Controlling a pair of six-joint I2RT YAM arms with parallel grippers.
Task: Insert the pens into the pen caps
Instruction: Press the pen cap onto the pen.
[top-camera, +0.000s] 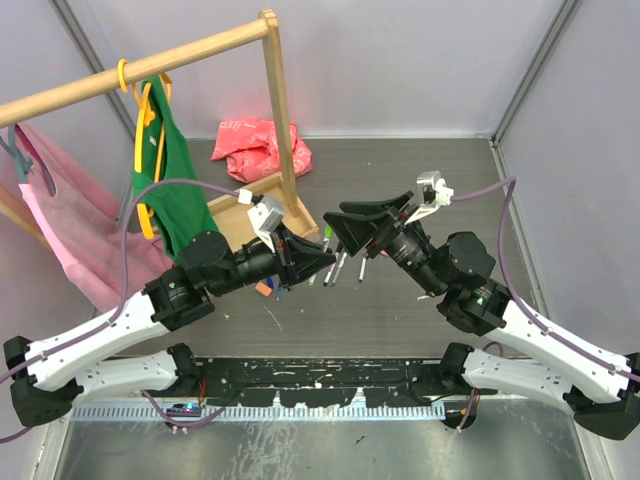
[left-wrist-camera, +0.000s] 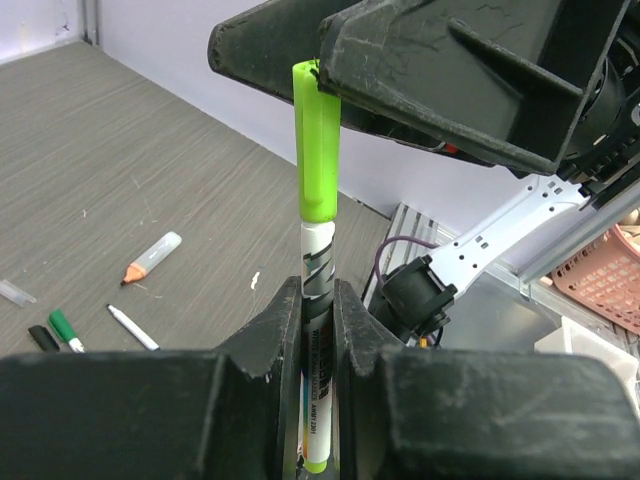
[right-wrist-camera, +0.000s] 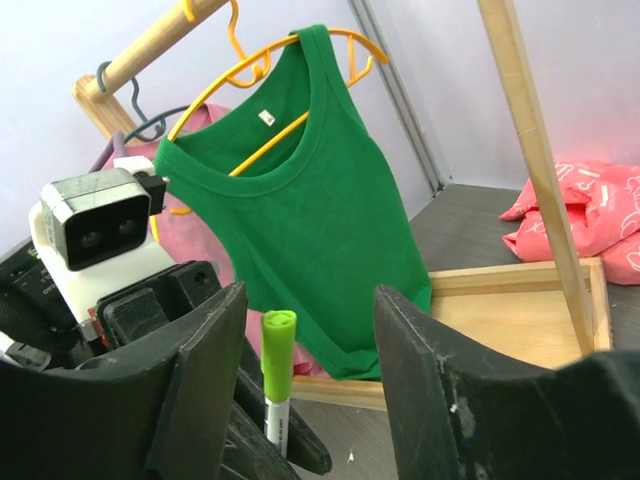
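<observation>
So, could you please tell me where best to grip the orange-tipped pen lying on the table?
Probably mid-barrel, straight down from above, closing across its length: the orange-tipped pen lies flat on the table, with bare surface on both sides.

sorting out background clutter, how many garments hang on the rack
2: a green tank top, and a pink garment left of it. More may hang out of frame.
</observation>
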